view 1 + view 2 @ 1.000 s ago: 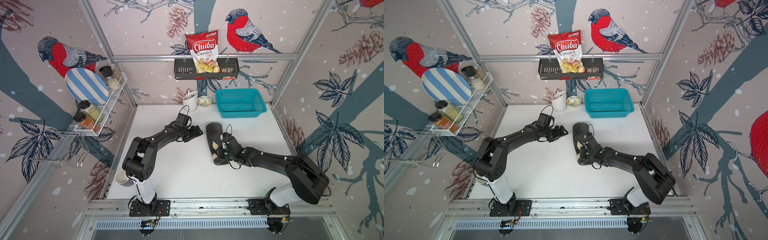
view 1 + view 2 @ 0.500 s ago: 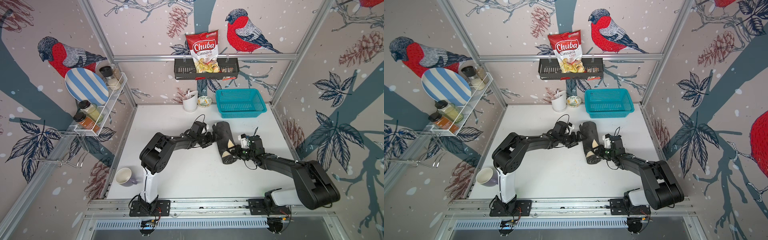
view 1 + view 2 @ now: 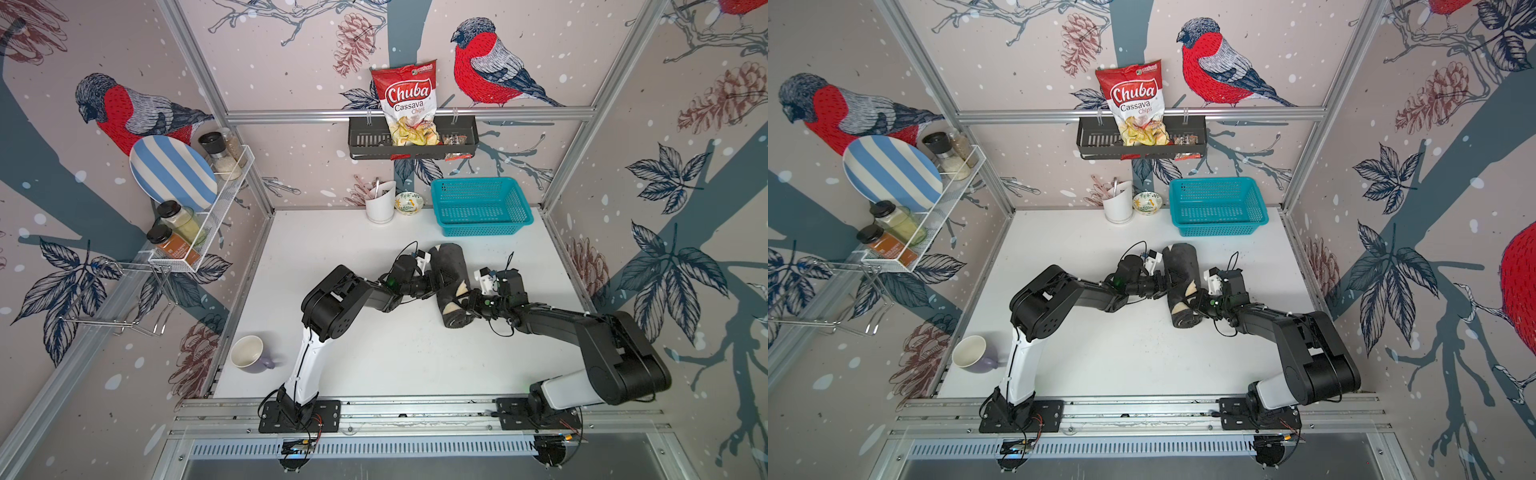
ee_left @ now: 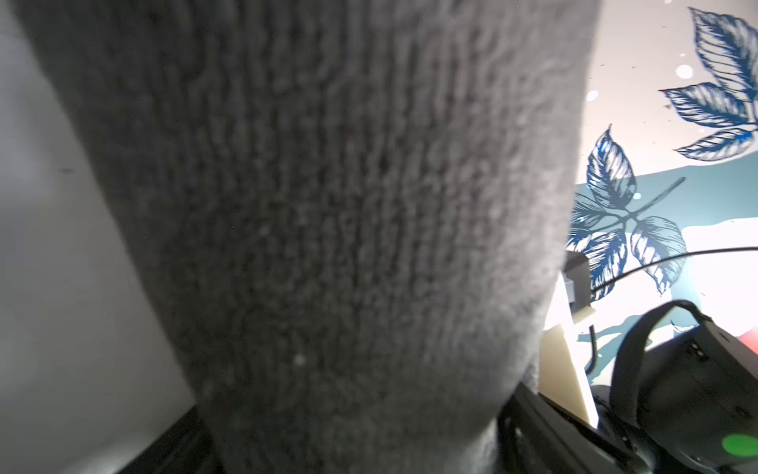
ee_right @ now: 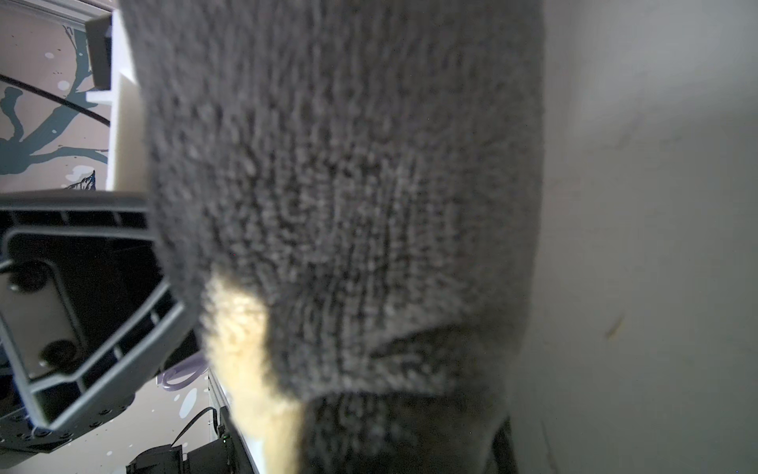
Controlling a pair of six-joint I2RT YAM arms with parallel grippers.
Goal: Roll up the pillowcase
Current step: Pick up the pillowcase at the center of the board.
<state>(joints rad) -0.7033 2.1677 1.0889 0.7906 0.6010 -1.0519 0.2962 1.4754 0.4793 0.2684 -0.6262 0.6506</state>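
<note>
Overhead pair; wrists perhaps touching pillowcase [image 4: 328,205].

The only words I can read are on the red and white chip bag [image 3: 405,104] in the black rack [image 3: 365,143] on the back wall, high up and well beyond the left claw [image 3: 433,284]: "Chuba" in big white letters, "Cassava Chips" beneath. The bag's small green corner mark and the spice jar [image 3: 172,248] label, far off that claw's side, are too small to read

white table [image 3: 374,357] with rolled pillowcase [image 3: 452,262], teal basket [image 3: 484,227], bowl [image 3: 409,203]
</note>
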